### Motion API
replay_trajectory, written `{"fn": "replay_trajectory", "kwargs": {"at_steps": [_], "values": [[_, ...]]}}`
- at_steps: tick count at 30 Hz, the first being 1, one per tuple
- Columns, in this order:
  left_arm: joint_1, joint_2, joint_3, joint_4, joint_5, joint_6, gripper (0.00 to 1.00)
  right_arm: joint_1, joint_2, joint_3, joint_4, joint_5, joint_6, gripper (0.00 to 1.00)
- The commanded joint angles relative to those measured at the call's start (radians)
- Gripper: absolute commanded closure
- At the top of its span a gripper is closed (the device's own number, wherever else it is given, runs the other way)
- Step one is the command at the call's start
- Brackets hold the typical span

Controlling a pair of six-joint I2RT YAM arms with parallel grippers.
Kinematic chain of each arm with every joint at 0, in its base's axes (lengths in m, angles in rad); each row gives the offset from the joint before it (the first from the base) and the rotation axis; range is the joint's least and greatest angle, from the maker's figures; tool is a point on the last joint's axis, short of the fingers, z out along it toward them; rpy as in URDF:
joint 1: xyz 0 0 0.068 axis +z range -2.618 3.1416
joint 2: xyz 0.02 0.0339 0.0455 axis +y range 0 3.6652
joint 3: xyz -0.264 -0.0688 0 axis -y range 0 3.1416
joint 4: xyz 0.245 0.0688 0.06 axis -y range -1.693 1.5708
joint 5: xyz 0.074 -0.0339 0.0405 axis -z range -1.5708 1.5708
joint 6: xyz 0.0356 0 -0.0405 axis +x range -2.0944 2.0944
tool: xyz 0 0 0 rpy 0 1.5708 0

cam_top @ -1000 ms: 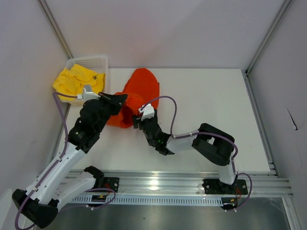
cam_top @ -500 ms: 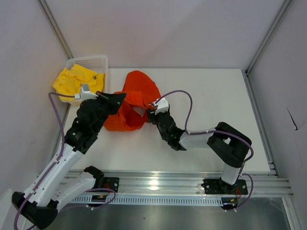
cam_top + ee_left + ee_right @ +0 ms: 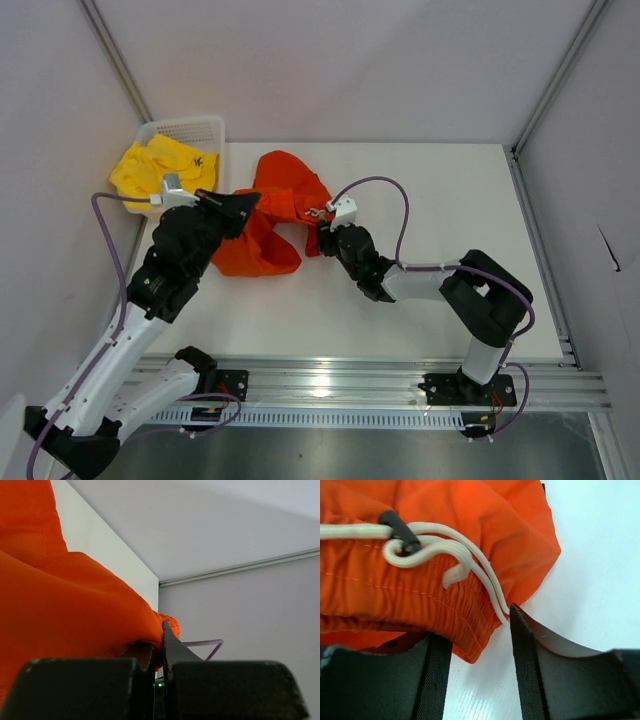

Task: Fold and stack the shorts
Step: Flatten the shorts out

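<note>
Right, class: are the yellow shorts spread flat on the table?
No, the yellow shorts lie crumpled on the white basket in the corner.

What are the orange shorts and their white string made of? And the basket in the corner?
The orange shorts look like thin, smooth woven cloth, maybe nylon: they crumple softly, and the waistband is gathered with visible stitching. The white string looks like round braided cord, matte, probably cotton or polyester. The basket looks like hard white plastic, with a mesh of small holes.
</note>
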Motion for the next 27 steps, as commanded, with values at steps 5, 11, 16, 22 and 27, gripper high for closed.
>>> {"fn": "replay_trajectory", "kwargs": {"at_steps": [5, 11, 16, 22, 27], "values": [[-0.003, -0.026, 0.111, 0.035, 0.005, 0.011, 1.00, -0.035, -0.004, 0.006, -0.076, -0.030, 0.068, 0.47], [-0.003, -0.014, 0.130, 0.038, 0.029, -0.004, 1.00, -0.029, 0.013, 0.006, -0.093, -0.030, 0.119, 0.62], [-0.003, -0.017, 0.122, 0.032, 0.028, -0.003, 1.00, -0.029, 0.000, -0.005, -0.099, -0.057, 0.115, 0.83], [0.001, -0.040, 0.079, 0.023, -0.001, 0.003, 1.00, -0.035, -0.085, -0.027, -0.219, -0.102, 0.036, 1.00], [0.003, -0.057, 0.002, 0.044, 0.006, -0.009, 1.00, -0.087, -0.174, 0.001, -0.424, -0.127, -0.011, 1.00]]}}
